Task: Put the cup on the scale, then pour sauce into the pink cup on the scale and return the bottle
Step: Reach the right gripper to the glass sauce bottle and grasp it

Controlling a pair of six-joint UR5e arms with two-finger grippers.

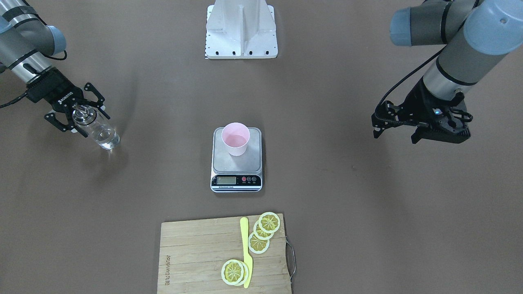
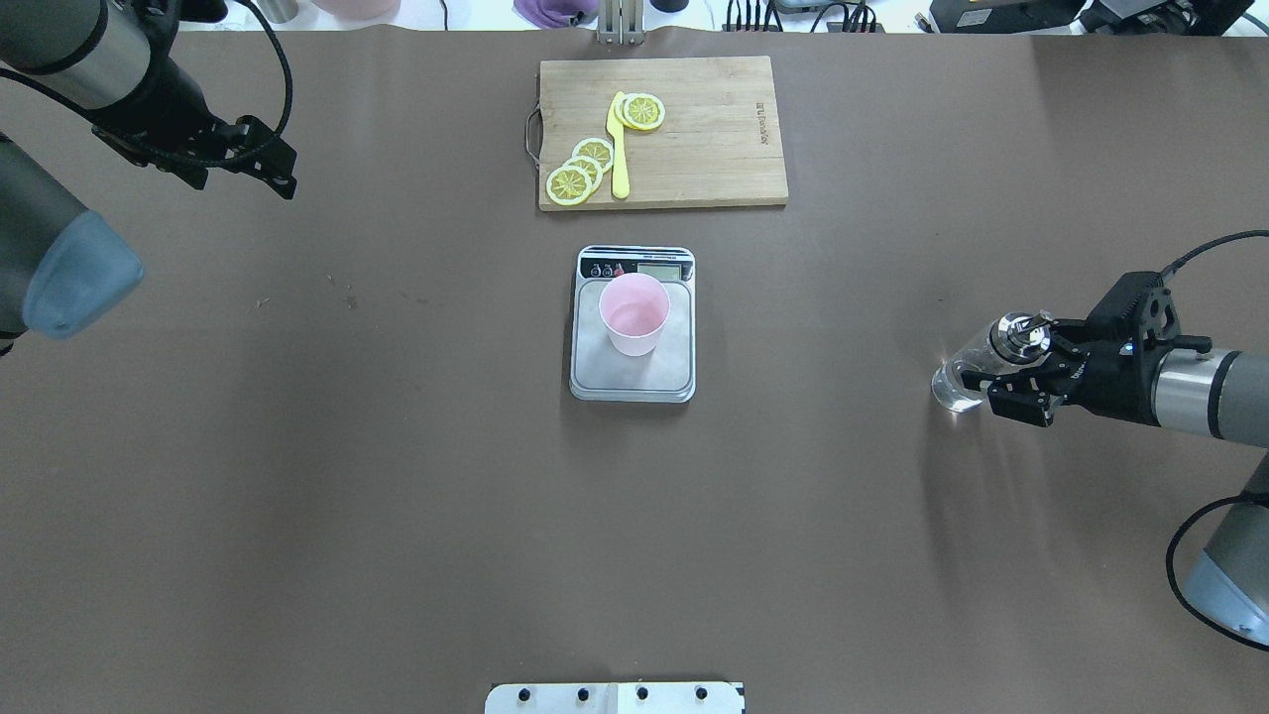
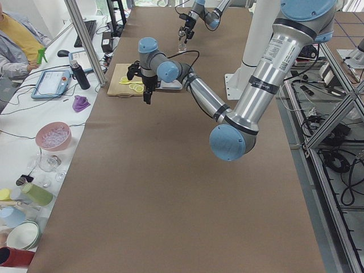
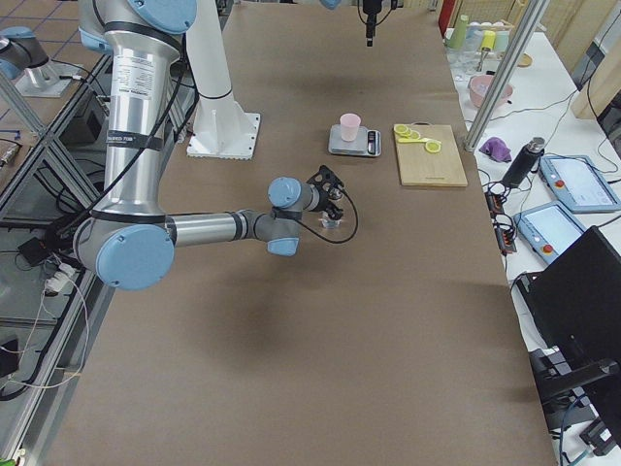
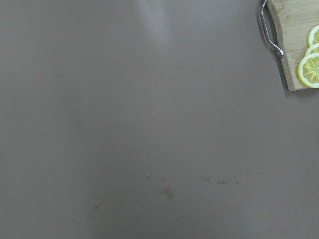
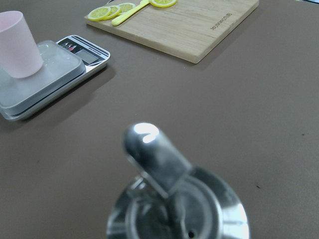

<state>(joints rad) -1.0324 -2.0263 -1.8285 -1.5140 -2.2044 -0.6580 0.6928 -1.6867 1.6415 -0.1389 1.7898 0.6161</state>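
Note:
The pale pink cup (image 1: 235, 139) stands upright on the silver scale (image 1: 237, 165) at the table's middle; both also show in the overhead view, the cup (image 2: 634, 312) on the scale (image 2: 634, 375). The clear glass bottle (image 1: 100, 135) with its metal spout stands on the table at the robot's right. My right gripper (image 1: 90, 121) is open, its fingers spread either side of the bottle's neck (image 2: 1016, 335). The right wrist view looks down on the spout (image 6: 149, 149). My left gripper (image 1: 394, 135) is open and empty, held above bare table far to the left.
A bamboo cutting board (image 1: 196, 257) with lemon slices (image 1: 267, 222) and a yellow knife (image 1: 246, 253) lies beyond the scale, away from the robot. The robot's white base (image 1: 241, 30) stands at the table's near edge.

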